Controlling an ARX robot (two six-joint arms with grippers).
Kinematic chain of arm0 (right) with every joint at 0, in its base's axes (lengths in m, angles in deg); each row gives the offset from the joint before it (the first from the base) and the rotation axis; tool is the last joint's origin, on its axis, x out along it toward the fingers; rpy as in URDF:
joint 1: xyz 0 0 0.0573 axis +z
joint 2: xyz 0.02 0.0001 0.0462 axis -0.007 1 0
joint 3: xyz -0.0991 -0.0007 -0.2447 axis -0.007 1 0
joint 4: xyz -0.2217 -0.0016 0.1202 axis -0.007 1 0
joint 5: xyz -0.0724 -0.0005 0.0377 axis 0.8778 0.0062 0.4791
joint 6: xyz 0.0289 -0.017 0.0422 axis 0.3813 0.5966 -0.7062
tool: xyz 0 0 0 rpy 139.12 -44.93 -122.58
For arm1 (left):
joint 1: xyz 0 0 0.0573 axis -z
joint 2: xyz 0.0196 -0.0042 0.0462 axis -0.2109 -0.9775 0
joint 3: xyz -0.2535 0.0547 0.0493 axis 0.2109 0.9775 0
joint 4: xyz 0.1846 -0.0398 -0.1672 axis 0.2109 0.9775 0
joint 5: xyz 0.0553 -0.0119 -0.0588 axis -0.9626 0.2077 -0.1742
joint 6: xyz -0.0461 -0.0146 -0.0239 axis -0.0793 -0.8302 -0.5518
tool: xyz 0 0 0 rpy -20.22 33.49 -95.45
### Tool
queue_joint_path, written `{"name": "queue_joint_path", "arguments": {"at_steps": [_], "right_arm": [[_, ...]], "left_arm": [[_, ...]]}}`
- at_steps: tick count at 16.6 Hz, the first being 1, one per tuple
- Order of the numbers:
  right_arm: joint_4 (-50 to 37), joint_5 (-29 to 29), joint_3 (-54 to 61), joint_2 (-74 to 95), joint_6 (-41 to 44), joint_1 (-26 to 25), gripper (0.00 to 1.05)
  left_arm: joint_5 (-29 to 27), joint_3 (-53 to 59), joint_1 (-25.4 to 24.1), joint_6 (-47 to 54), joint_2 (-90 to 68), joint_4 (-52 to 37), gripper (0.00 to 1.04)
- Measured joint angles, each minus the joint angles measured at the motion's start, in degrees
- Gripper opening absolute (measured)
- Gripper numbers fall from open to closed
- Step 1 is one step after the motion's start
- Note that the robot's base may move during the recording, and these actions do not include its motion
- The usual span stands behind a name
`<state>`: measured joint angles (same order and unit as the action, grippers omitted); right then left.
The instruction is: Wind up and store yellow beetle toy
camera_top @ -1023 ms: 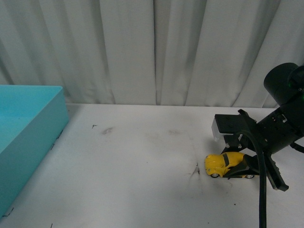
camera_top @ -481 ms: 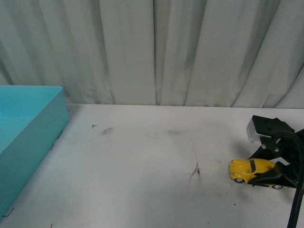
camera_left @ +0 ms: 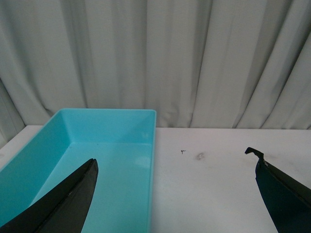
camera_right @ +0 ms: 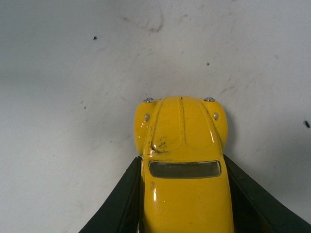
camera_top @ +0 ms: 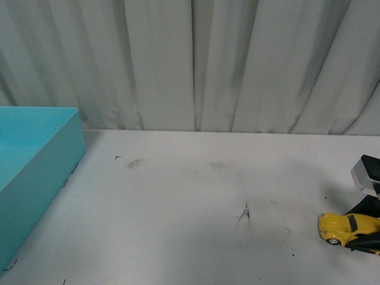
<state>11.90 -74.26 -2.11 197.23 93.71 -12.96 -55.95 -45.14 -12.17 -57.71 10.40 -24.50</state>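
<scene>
Bkgd: pale grey pleated curtain (camera_top: 190, 65) across the whole back wall, hanging down to the table edge. White table (camera_top: 178, 202) fills the lower part of the front view; the top is matte and worn, w/ a dark scuff (camera_top: 245, 212) right of ctr, a faint grey smudge (camera_top: 134, 162) nearer the back, plus small black specks. Teal open bin (camera_top: 35, 160) sits at the far left, nothing visible inside. Left gripper (camera_left: 175, 194): fingers spread wide, holding nothing, seen above bin wall and bare table. Right gripper (camera_right: 182, 160): at the far right edge, black fingers pressed on both sides of the yellow beetle toy (camera_top: 344, 224). Toy's wheels are on the table, rounded end pointing left twd the bin, well apart from it.
</scene>
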Motion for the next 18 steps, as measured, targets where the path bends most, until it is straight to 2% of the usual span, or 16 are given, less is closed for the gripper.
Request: {"name": "queue_joint_path", "arguments": {"at_steps": [7, 12, 13, 18], "right_arm": [[2.0, -0.7, 2.6, -1.5, 4.6, -0.9, 0.42], [3.6, -0.9, 3.2, -1.0, 8.6, -0.5, 0.93], [3.5, -0.9, 3.2, -1.0, 8.8, -0.5, 1.0], [3.4, -0.9, 3.2, -1.0, 9.1, -0.2, 0.98]], "left_arm": [[0.0, 0.0, 0.0, 0.0, 0.0, 0.0, 0.98], [0.0, 0.0, 0.0, 0.0, 0.0, 0.0, 0.98], [0.0, 0.0, 0.0, 0.0, 0.0, 0.0, 0.98], [0.0, 0.0, 0.0, 0.0, 0.0, 0.0, 0.98]]}}
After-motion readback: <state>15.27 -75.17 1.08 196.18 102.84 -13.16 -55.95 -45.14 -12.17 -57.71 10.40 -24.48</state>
